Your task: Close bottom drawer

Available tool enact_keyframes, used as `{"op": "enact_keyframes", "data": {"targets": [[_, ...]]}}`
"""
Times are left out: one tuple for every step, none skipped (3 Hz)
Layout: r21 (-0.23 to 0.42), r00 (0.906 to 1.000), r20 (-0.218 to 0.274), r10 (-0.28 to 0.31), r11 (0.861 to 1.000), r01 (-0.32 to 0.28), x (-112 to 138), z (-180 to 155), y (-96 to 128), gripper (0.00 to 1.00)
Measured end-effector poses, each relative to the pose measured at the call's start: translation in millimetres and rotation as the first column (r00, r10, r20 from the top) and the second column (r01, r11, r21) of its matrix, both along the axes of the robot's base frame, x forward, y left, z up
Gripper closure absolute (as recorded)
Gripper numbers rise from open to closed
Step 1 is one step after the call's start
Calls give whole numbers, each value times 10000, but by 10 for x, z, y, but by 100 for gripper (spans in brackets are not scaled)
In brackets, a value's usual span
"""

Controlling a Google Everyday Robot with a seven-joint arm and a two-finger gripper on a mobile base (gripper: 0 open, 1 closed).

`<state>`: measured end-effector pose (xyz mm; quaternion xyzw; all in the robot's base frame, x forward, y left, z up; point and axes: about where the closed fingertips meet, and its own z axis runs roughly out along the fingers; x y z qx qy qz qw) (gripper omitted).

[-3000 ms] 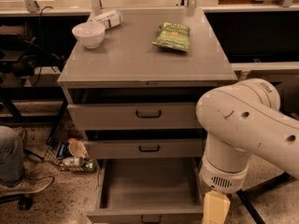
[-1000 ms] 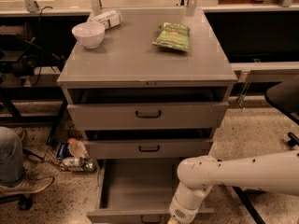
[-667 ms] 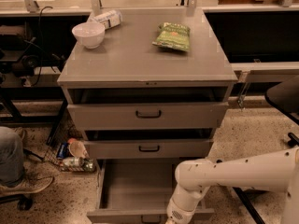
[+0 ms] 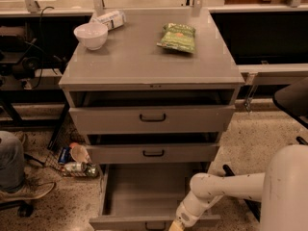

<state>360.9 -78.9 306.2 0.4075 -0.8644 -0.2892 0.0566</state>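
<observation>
The bottom drawer (image 4: 144, 191) of the grey cabinet is pulled far out and empty inside. Its low front panel (image 4: 120, 222) lies at the bottom edge of the camera view, with the small black handle (image 4: 155, 225) partly cut off. My gripper (image 4: 176, 225) is at the bottom edge, at the right part of that front panel, just right of the handle. It is mostly cut off by the frame. My white arm (image 4: 226, 189) reaches to it from the lower right.
The middle drawer (image 4: 153, 153) and top drawer (image 4: 152, 118) stand slightly out. A white bowl (image 4: 91, 35), a white packet (image 4: 109, 19) and a green bag (image 4: 178, 36) lie on the cabinet top. Floor clutter (image 4: 74, 160) and a person's shoe (image 4: 26, 192) are at the left, and a black chair (image 4: 293, 100) at the right.
My arm has dropped from the right foreground down to the bottom drawer's front. In the last second the gripper has edged slightly right and higher. The drawer is as far out as before.
</observation>
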Motion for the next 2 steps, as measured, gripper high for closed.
{"op": "enact_keyframes", "data": {"targets": [[236, 9978, -294, -588, 9979, 595, 113, -560, -43, 100], [300, 9961, -391, -793, 9963, 805, 146, -727, -32, 100]]}}
